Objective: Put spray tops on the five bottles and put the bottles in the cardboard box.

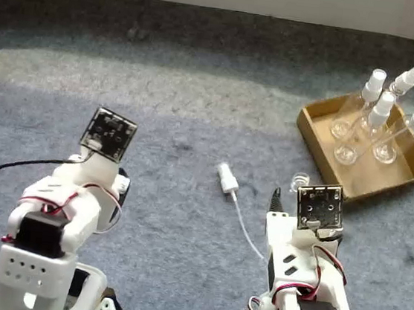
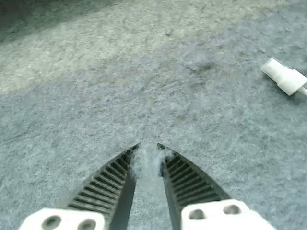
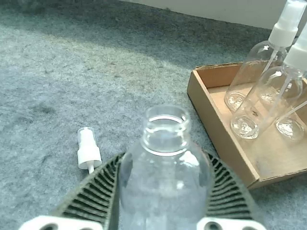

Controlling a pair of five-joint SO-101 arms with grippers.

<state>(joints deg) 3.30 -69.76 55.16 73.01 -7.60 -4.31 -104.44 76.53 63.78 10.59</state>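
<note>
Bottle point(image 3: 163, 182), open-necked, sits clamped in my right jaws; my left jaws hang slightly apart, spray top point(image 1: 227, 178) lying nearby.

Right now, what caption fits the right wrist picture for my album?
Right gripper holds an uncapped bottle, a loose spray top nearby, capped bottles standing in the cardboard box.
</note>
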